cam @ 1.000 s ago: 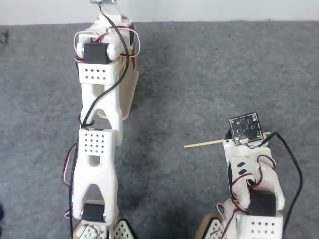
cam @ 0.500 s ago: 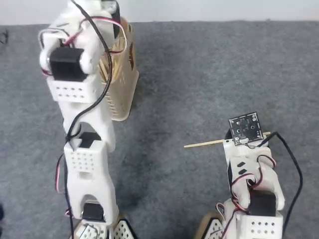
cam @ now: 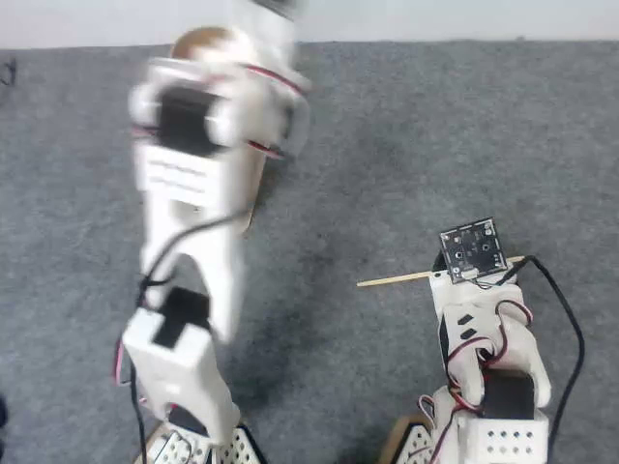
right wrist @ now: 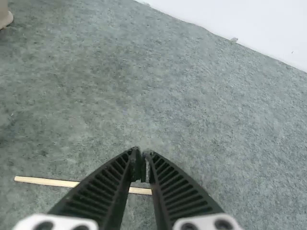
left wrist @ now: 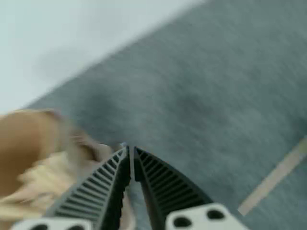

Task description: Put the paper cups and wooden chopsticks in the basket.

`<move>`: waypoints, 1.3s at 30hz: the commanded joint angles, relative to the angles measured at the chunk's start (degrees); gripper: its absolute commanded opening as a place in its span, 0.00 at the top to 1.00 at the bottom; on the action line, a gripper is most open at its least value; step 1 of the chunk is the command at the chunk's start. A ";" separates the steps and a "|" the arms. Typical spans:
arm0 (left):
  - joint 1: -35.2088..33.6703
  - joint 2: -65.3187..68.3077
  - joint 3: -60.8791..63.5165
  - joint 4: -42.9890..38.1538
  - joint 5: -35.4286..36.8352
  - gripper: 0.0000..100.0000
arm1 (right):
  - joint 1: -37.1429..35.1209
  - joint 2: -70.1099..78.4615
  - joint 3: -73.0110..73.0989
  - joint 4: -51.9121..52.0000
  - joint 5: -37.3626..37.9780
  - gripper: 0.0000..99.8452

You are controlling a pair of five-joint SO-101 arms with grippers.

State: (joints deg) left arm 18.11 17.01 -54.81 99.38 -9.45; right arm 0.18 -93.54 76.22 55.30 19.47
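R claw (right wrist: pixel 141 165) pressed together, empty. Wooden chopstick (right wrist: pixel 48 182) lies flat on carpet (right wrist: pixel 216 96), crossing beneath its tips twd lower left of frame. Farther off, L claw (left wrist: pixel 130 152) also closed, empty, beside blurred basket (cam: pixel 255 188), upper left in high view.

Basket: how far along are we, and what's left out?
The basket contents are too blurred to confirm. Nothing is in hand: left claw and right claw are both shut, empty. Left to do: one wooden chopstick lies on the carpet beneath the right claw.
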 commanded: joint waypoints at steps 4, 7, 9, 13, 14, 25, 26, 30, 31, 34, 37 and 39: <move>10.90 -3.78 18.68 -5.54 0.70 0.99 | 13.41 -0.57 -3.52 -0.66 0.09 0.98; 13.10 -3.78 25.01 -8.62 0.70 0.96 | 22.55 -0.57 -3.60 -0.66 0.09 0.98; 14.59 -3.69 29.58 -11.16 0.70 0.91 | 29.58 -0.57 -2.81 -0.66 0.35 0.98; 18.11 -3.69 39.78 -18.46 0.62 0.86 | 43.38 -0.57 0.53 -1.19 0.53 0.98; 19.08 -3.52 42.07 -20.40 0.53 0.86 | 46.20 -0.57 1.41 -1.19 1.14 0.97; 22.86 10.37 45.23 -27.96 -1.49 0.86 | 55.87 -0.57 8.70 -1.19 13.10 0.84; 22.86 11.60 43.91 -27.78 -1.49 0.86 | 56.31 -0.57 9.32 -1.19 13.10 0.84; 24.70 15.74 38.81 -27.43 -1.41 0.86 | 57.71 -0.57 13.27 -5.49 15.91 0.84; 25.14 16.62 37.93 -27.43 -1.41 0.86 | 58.24 -0.57 14.15 -7.16 16.53 0.84; 25.76 19.08 35.38 -27.43 -1.41 0.86 | 59.30 -0.57 15.56 -9.98 17.67 0.84; 25.93 20.48 33.01 -27.43 -1.41 0.86 | 59.21 -0.57 15.74 -9.98 17.85 0.84; 25.85 21.36 31.60 -27.43 -1.49 0.86 | 59.21 -0.57 15.82 -9.98 17.85 0.84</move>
State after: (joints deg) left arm 43.60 38.64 -19.47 72.31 -10.51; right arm 58.90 -93.45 92.48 46.77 36.70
